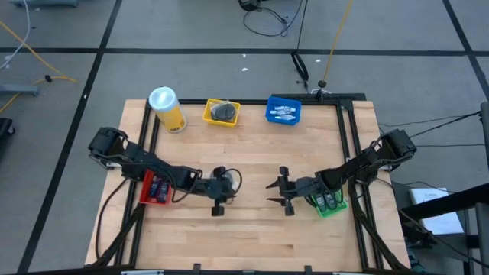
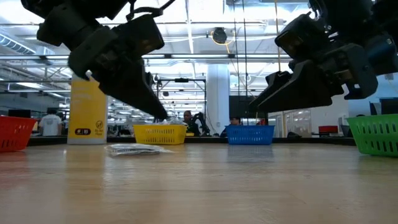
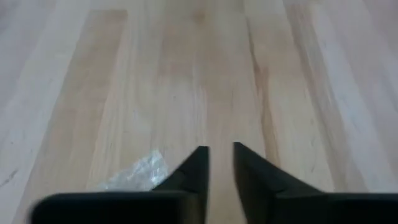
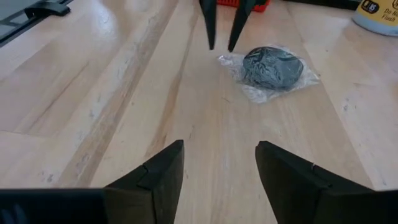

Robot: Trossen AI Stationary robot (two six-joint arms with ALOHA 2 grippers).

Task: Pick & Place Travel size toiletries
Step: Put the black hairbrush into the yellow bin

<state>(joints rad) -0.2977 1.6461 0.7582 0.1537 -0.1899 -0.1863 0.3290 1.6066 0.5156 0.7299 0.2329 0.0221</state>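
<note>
Two grippers hung over the middle of the wooden table [image 1: 252, 229], facing each other across a bare strip of pale planks, with open boards stretching toward the lower edge of the high view. The left gripper [image 1: 218, 208], at centre-left, held its dark tapered fingers [image 3: 194, 169] close together with only a thin gap, gripping nothing. The right gripper [image 1: 280, 191], at centre-right, had its fingers [image 4: 163, 169] partly open and empty. Between them on the wood lay a grey disc [image 4: 272, 66], round and dull, sealed in a crinkled clear wrapper [image 4: 231, 60] that spread flat around it; in the right wrist view it sat just beside the tips of the left fingers, apart from them. Along the upper edge of the table stood a yellow canister [image 1: 168, 111] with a white lid, a yellow bin [image 1: 221, 113] holding grey items, and a blue bin [image 1: 283, 111] holding white-blue tubes. A red bin [image 1: 155, 188] with dark bottles lay under the left arm, and a green bin [image 1: 329, 203] under the right arm. Black frame rails [image 1: 345, 145] ran along both sides.
</note>
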